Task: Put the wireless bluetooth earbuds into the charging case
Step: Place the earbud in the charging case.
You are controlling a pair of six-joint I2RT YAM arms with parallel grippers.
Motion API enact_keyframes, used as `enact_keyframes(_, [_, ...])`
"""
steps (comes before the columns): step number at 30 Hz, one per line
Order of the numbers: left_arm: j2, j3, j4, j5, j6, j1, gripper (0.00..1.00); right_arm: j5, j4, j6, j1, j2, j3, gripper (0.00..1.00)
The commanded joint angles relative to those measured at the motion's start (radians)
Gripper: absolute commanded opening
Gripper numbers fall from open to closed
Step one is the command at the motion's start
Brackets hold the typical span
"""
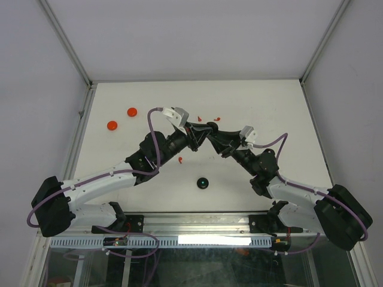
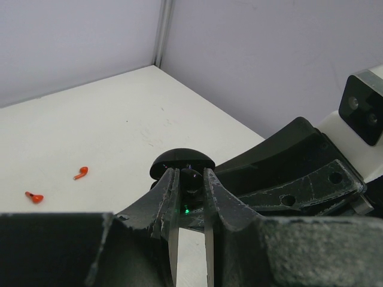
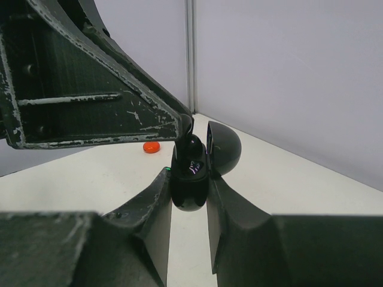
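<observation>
Tightly, left end effector (image 2: 189,173) pinches earbud (image 2: 191,183); right (image 3: 189,179) clamps case (image 3: 190,198)

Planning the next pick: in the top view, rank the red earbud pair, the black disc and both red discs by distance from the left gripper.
1. Red earbud pair, just behind the left gripper.
2. Black disc, toward the bases.
3. Rear red disc, off to the left.
4. Outer red disc, nearest the left edge.
</observation>
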Motion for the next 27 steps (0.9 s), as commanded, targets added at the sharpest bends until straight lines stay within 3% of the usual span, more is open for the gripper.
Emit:
enact_keyframes(1, [-0.029, -0.001, -0.016, -0.045, 0.005, -0.004, 0.11, 0.022, 0.086, 0.002, 0.004, -0.018, 0.031, 0.00])
enact_keyframes(11, [-0.026, 0.022, -0.067, -0.058, -0.014, -0.008, 0.11, 0.022, 0.086, -0.001, 0.004, -0.019, 0.029, 0.00])
enact_keyframes(27, [-0.010, 0.106, -0.273, -0.192, -0.122, -0.066, 0.25, 0.034, 0.088, -0.001, 0.004, -0.002, 0.034, 0.00])
